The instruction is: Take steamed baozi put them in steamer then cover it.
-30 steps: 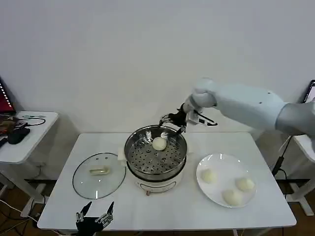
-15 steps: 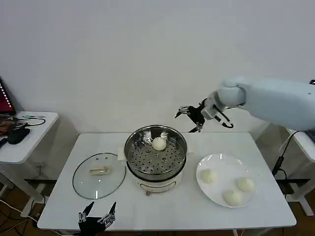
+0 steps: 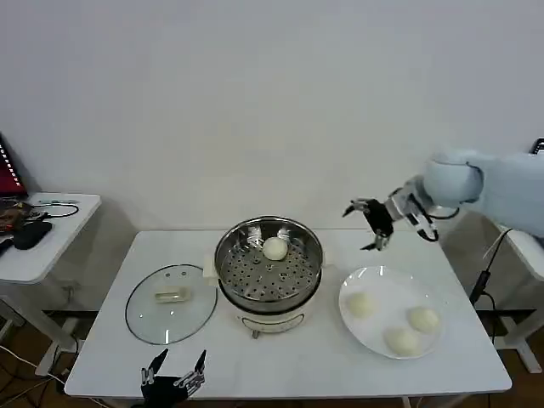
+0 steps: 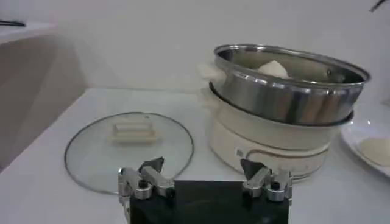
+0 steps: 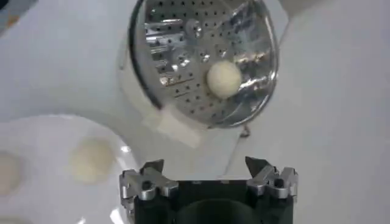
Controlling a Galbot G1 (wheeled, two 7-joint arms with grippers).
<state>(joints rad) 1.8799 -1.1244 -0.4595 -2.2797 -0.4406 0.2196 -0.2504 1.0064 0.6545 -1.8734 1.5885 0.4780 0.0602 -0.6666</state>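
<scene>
Hovering high over the far right of the tabletop [image 3: 459,357], the right pincer [image 3: 375,226] hangs empty with its fingers spread wide, above the far edge of the white plate [image 3: 381,280] and well to the right of the steamer [image 3: 269,265]. From the right wrist view the two finger tips [image 5: 151,168] stand far apart with nothing between them, and the steel basket [image 5: 207,58] lies beyond, one baozi [image 5: 223,79] sitting on its perforated floor.

In the head view that bun [image 3: 274,248] rests toward the far side of the basket, clear of the wall. The steamer stands at the middle of the tabletop on its cream pot base [image 3: 270,319]. On the plate, just right of the steamer, lie three more baozi: one [image 3: 361,304] near the steamer side, one [image 3: 422,319] toward the right, one [image 3: 401,341] at the near edge, each apart from the others.

Left of the steamer the glass cover [image 3: 171,303] lies flat on the tabletop, handle up, its rim close to the pot's side handle. The left pincer [image 3: 174,377] waits low at the near left edge, fingers wide and empty; its wrist view looks across the cover [image 4: 129,145] to the steamer [image 4: 286,91].
</scene>
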